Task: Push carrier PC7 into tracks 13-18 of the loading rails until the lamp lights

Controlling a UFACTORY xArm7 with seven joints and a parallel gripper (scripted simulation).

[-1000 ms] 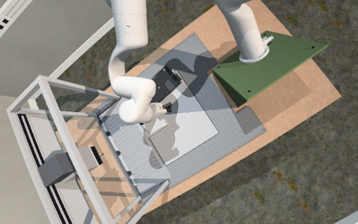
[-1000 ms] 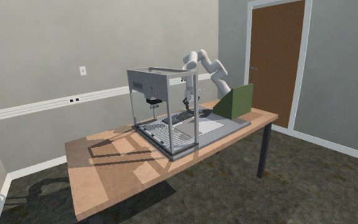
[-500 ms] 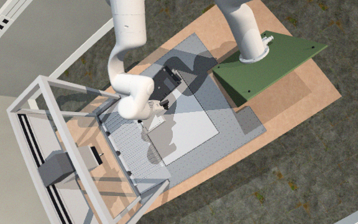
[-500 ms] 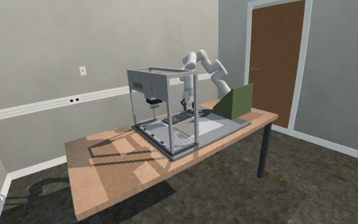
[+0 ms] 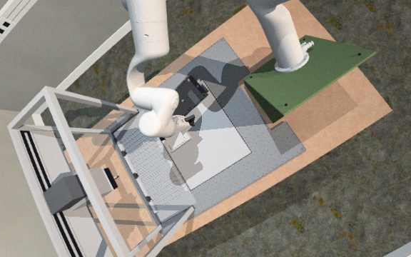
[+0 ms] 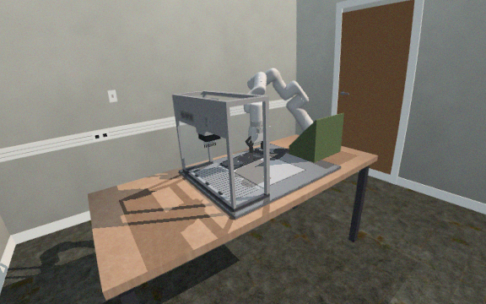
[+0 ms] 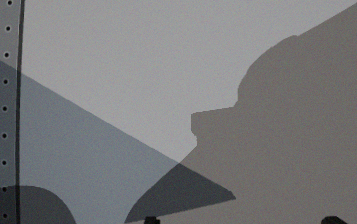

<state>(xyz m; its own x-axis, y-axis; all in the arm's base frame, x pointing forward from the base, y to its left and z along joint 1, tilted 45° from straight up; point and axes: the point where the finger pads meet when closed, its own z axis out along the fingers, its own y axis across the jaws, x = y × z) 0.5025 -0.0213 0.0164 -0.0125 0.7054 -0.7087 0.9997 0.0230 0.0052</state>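
White robot arm [image 5: 148, 71] bends down over a grey dotted board [image 5: 262, 150] on a wooden table [image 5: 362, 107]. Its gripper [image 5: 190, 119] hangs above the pale mat [image 5: 223, 146] in the middle of the board, fingers spread fully wide and holding nothing. In the wrist view only two dark fingertips show at the bottom edge, over the mat and shadows.

A dark, flat carrier [image 5: 188, 94] lies on the board near its far corner, just beside the gripper on the side toward the wall. It sits in front of one end of the ribbed rails [image 5: 155, 168], which run along the board's edge under a white open frame [image 5: 66, 143]. The track numbers are too small to read.

Judging by this, the task has hardly begun: the carrier looks unpushed and outside the tracks, and no lit lamp can be seen. Reaching the handle, pushing, and seating the carrier all remain.
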